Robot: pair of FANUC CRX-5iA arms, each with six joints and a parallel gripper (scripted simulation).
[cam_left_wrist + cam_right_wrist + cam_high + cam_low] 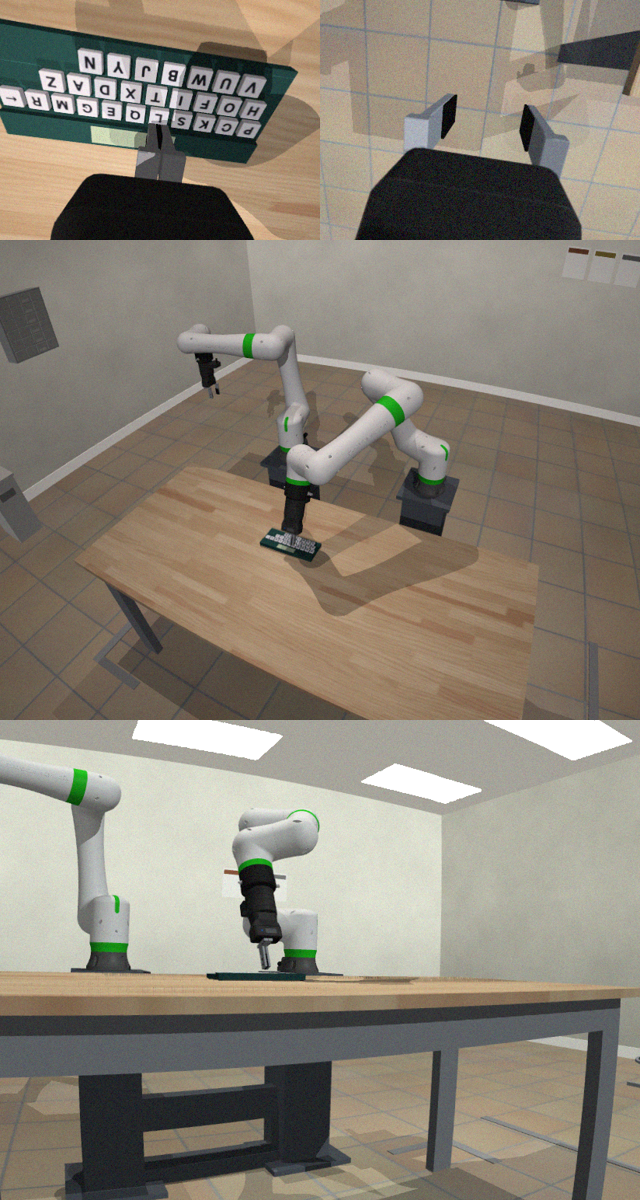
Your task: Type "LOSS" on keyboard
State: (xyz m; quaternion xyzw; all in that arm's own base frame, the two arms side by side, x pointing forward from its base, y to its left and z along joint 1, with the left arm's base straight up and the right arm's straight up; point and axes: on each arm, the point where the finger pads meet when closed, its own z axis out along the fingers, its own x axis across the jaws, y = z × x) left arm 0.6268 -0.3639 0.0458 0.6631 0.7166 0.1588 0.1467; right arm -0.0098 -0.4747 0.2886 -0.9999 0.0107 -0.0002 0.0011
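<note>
Because it looked thin, light and breakable, the keyboard (306,554) (248,975) (211,147), flat on the tabletop (361,642) (465,999) (78,167), probably wanted no grasp, only a gentle straight press mid-cap on the L key (159,117); a hard or slanted push might have cracked or skidded it. The left fingers (292,544) (266,966), clenched on nothing, stood at that key, contact unclear. The right fingers (213,394) hung well apart from it, spread and unladen.

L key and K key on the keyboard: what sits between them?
The S key alone sits between the L key and the K key, in the same row; the left wrist view shows it.
</note>
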